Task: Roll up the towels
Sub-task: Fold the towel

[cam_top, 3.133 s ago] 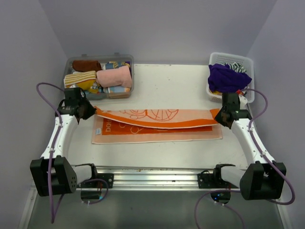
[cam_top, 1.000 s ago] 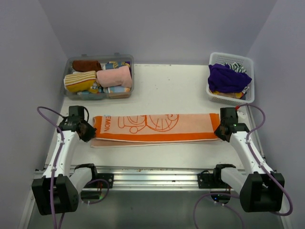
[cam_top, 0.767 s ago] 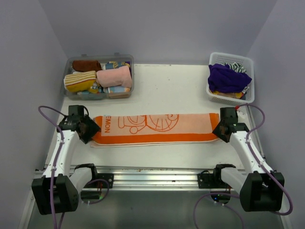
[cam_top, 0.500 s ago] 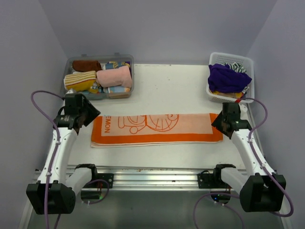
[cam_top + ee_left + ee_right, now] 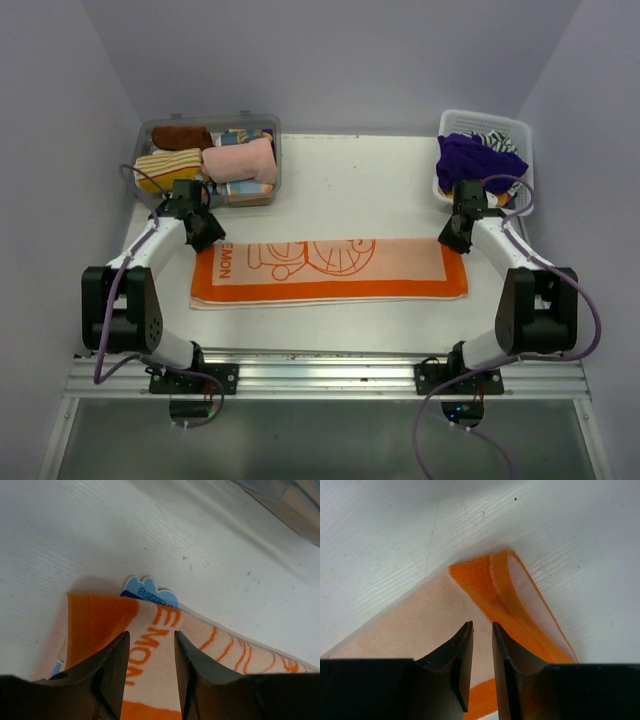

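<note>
The orange-and-cream towel [image 5: 330, 270] lies flat on the counter [image 5: 350, 180] as a long folded strip running left to right between the two arms, so the step in hand looks like starting the roll from one short end. To do that well, the layers should first sit square. At the right end the under layer peeks out past the orange border, and a roll begun there would likely come out as a cone. Picking up one short end with both layers together, turning it over tightly for the first tuck and keeping the long edges level should give a firm, even roll like those in the clear box [image 5: 208, 162] at the far left. The left hand [image 5: 207, 232] hangs over the far left corner of the strip, just by the small blue label [image 5: 150, 592]. Its fingers [image 5: 112, 665] are spread moderately with only cloth showing below the gap, and they grip nothing. The right hand [image 5: 452, 238] hovers over the far right corner, its fingers [image 5: 460, 655] set narrowly apart and likewise empty. Whether either hand's tips brush the pile I cannot tell. More towels, a purple one [image 5: 475, 160] on top, wait in the white basket [image 5: 485, 116] at the far right.
</note>
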Robot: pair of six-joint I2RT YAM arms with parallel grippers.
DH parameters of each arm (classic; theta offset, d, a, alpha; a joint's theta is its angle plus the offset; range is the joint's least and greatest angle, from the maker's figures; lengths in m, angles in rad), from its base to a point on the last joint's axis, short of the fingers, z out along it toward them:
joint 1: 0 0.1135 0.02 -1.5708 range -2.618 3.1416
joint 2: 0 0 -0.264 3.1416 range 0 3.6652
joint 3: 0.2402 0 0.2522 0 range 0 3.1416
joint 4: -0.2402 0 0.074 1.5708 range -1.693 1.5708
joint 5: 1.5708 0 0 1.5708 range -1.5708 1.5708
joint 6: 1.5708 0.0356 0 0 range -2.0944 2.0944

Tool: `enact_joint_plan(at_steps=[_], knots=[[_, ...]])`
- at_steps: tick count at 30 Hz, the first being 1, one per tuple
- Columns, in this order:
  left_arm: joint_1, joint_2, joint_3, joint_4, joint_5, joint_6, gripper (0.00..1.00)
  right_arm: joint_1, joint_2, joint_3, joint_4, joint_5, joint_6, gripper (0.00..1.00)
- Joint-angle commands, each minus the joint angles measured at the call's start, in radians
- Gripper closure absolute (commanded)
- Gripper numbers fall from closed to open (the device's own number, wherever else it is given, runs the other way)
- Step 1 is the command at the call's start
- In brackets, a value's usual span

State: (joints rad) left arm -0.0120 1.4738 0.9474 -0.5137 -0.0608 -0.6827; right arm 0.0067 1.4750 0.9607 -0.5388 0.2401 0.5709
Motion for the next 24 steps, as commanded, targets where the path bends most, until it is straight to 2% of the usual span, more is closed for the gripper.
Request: enact_joint_plan(at_steps=[1, 7, 12, 14, 18, 22, 24], knots=[[0.039, 0.107, 0.031, 0.113, -0.037, 0.051, 0.56, -0.048, 0.089, 0.033, 0.045, 0.004, -0.011, 0.75], [0.047, 0.212, 0.06, 0.116, 0.01, 0.04, 0.57, -0.1, 0.151, 0.012, 0.065, 0.007, 0.027, 0.77], [0.046, 0.137, 0.102, 0.055, -0.004, 0.052, 0.57, -0.108, 0.174, 0.013, 0.04, -0.058, 0.027, 0.76], [0.046, 0.085, 0.114, 0.031, -0.033, 0.051, 0.57, -0.108, 0.139, -0.005, 0.03, -0.047, 0.032, 0.76], [0.038, -0.097, 0.11, 0.011, -0.048, 0.055, 0.54, -0.109, -0.049, -0.046, 0.031, -0.003, 0.034, 0.74], [0.023, -0.144, 0.065, -0.003, 0.001, 0.029, 0.53, -0.108, -0.119, -0.068, 0.02, -0.001, 0.029, 0.72], [0.023, -0.117, -0.002, 0.059, 0.084, 0.034, 0.52, -0.108, -0.119, -0.083, 0.025, -0.015, 0.029, 0.72]])
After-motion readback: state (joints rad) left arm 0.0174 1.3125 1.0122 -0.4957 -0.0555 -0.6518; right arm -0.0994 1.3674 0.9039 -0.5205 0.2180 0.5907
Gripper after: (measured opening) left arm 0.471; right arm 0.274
